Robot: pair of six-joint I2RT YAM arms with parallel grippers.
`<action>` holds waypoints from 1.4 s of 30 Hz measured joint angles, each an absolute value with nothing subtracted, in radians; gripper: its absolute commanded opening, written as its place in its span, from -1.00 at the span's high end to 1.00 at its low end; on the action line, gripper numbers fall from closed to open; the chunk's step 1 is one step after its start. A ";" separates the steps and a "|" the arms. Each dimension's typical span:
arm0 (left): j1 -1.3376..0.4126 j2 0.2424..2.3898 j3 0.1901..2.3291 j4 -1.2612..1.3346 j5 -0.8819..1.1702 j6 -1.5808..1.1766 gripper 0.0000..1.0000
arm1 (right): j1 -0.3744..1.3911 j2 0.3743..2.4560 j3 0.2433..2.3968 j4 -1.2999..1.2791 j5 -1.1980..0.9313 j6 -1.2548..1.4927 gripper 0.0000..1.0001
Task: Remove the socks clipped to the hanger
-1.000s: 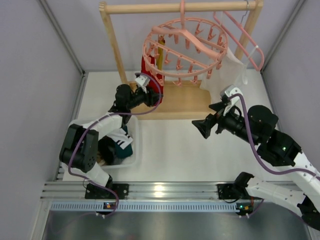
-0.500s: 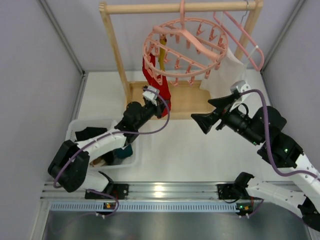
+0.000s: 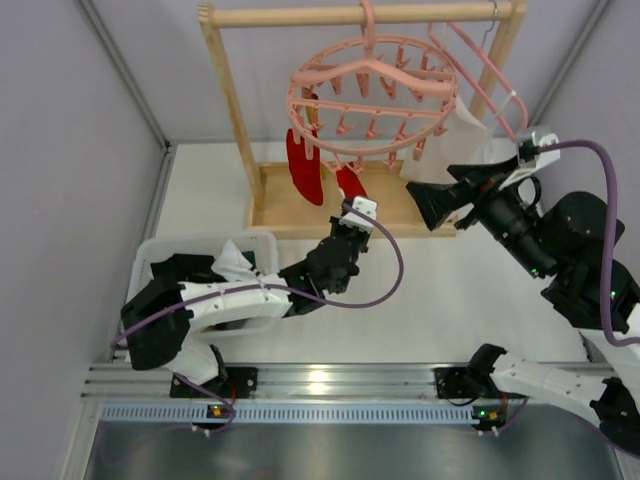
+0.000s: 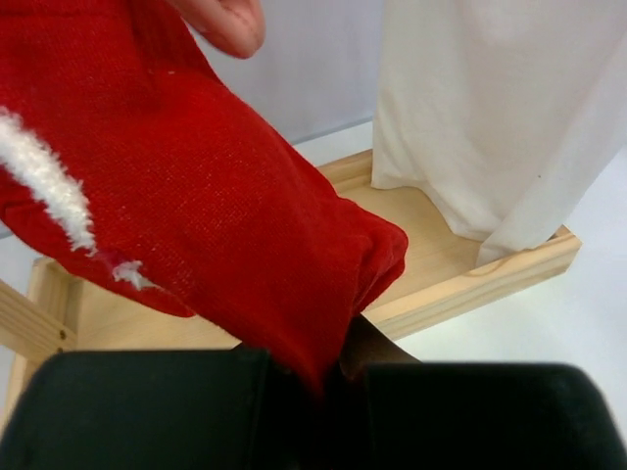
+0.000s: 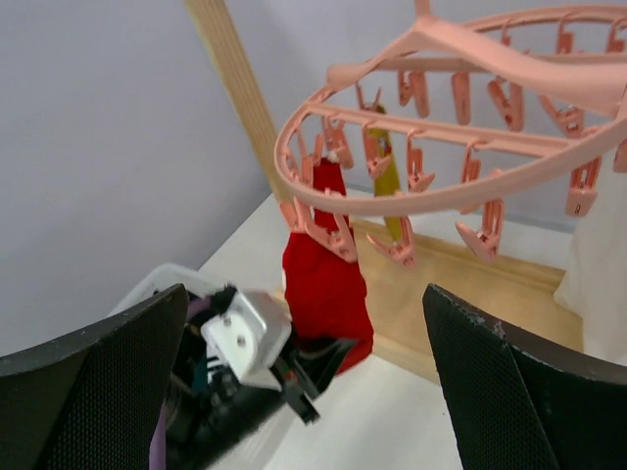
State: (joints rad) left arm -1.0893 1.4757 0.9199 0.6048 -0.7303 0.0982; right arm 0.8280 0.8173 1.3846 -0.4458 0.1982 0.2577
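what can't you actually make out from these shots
- Contents of the bin: top view, the left arm crosses over it.
- Clip above the red sock: left wrist view, mostly cut off by the top edge.
- Left gripper fingertips: left wrist view, buried in the sock.
- Mustard sock: right wrist view, mostly behind the hanger clips.

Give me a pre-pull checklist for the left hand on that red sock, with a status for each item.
1. Grip: left hand shut on the red sock: ok.
2. Release: red sock free of the hanger: not ok, its top is still clipped.
3. Clearance: right hand open and apart from the red sock: ok.
4. Neighbour: yellow sock outside the grip: ok.
5. Drop spot: room in the bin: cannot tell, the arm covers it.
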 measured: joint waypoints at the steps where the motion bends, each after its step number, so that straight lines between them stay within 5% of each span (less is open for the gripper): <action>1: -1.113 1.494 0.943 0.605 -0.774 0.117 1.00 | 0.828 0.844 1.428 -0.469 0.218 0.257 -0.99; 12: -1.259 1.688 1.095 0.599 -1.044 0.292 1.00 | 0.828 1.158 1.747 -0.700 0.305 0.227 -0.43; 29: -1.313 1.852 1.274 0.599 -1.152 0.422 1.00 | 0.945 1.393 1.896 -0.918 0.619 0.133 -0.32; 42: -1.330 1.874 1.303 0.599 -1.159 0.442 1.00 | 0.935 1.484 1.906 -0.926 0.652 0.076 -0.18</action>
State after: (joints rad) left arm -1.3296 1.8744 1.3029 0.5995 -1.1591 0.4423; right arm 0.9348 1.4841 1.9057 -0.9257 0.6518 0.0765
